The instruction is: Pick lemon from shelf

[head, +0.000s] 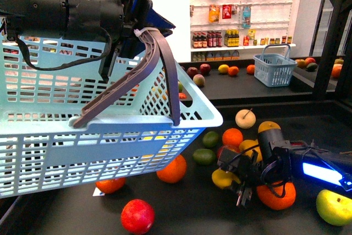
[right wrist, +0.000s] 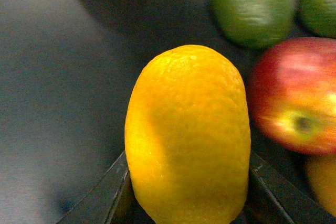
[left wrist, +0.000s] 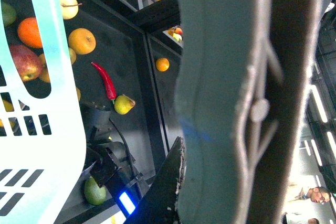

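Observation:
The yellow lemon (head: 221, 178) lies low over the black shelf deck (head: 187, 210) among other fruit. My right gripper (head: 230, 179) is shut on it, reaching in from the right. In the right wrist view the lemon (right wrist: 189, 135) fills the middle between both dark fingers (right wrist: 105, 195). My left gripper (head: 132, 31) is at the upper left, shut on the grey basket handle (head: 149, 64) and holding the light blue basket (head: 82, 136) tilted above the deck. The handle (left wrist: 226, 103) fills the left wrist view beside the basket wall (left wrist: 47, 129).
Around the lemon lie a red apple (head: 137, 216), oranges (head: 171, 170) (head: 276, 196), limes (head: 204, 156) and a green-yellow apple (head: 334, 206). A red apple (right wrist: 299, 98) lies right beside the lemon. A second blue basket (head: 275, 69) stands on the far deck. A shelf post (head: 330, 31) rises at right.

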Robot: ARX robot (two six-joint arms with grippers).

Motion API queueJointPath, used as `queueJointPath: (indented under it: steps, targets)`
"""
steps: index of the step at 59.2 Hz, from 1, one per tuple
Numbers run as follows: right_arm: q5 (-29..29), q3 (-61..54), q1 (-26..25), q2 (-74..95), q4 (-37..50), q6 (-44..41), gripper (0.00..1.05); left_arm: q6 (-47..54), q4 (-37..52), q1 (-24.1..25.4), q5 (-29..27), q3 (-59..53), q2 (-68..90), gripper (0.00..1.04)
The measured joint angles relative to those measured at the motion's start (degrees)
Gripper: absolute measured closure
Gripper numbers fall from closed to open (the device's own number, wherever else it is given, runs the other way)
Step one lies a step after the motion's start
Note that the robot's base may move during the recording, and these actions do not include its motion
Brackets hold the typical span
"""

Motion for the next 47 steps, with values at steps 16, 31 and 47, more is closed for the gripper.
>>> queueJointPath:
  steps: [16, 31, 47]
  targets:
    - [5.4, -36.0, -4.6, -28.4, 30.4, 13.4, 0.6, 0.0, 0.0, 0.0, -0.1, 0.0, 0.0, 0.98]
    - [2.6, -67.7, -6.0, -57.4, 46.2, 27.0, 0.6, 0.0, 0.0, 0.0, 0.1, 0.0, 0.0, 0.98]
    - [-6.4, -96.0, -2.4, -79.0, 52.8, 40.6, 0.6, 0.0, 0.0, 0.0, 0.0, 0.0, 0.0, 0.98]
